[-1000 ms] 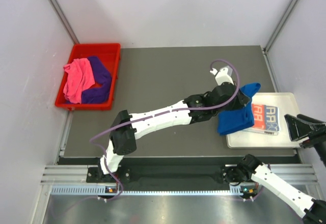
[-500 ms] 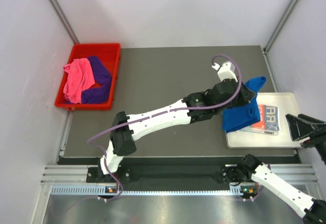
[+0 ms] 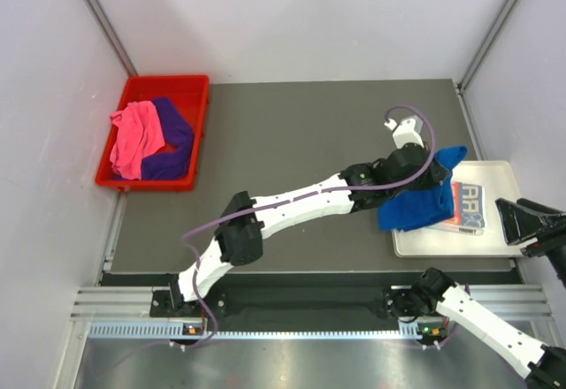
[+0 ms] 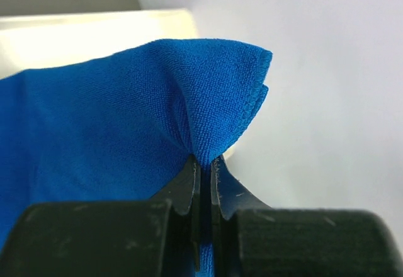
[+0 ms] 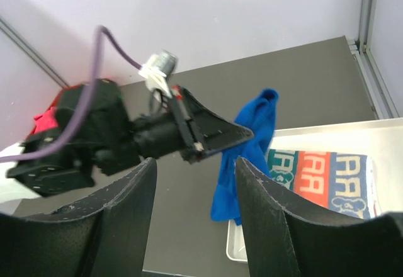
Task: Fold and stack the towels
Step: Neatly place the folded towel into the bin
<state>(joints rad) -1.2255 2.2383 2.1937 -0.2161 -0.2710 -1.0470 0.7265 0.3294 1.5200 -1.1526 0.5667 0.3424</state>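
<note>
My left gripper (image 3: 437, 170) (image 4: 204, 161) is shut on an edge of the royal blue towel (image 3: 418, 203) (image 4: 113, 126) (image 5: 255, 140). The towel hangs from it across the left rim of the white tray (image 3: 500, 244) (image 5: 385, 133), partly covering the folded cream towel with teal and orange lettering (image 3: 470, 207) (image 5: 324, 175) that lies in the tray. A pink towel (image 3: 135, 136) and a purple towel (image 3: 173, 141) lie bunched in the red bin (image 3: 195, 88) at the far left. My right gripper (image 3: 516, 222) (image 5: 194, 182) stands open and empty past the tray's right edge.
The dark grey table mat (image 3: 283, 141) spans the middle. White side walls and metal posts (image 3: 493, 31) close in both sides. An aluminium rail (image 3: 301, 305) runs along the near edge by the arm bases.
My left arm has stretched further right, carrying the blue towel from the tray's left edge over the cream towel. The right gripper has stayed put.
</note>
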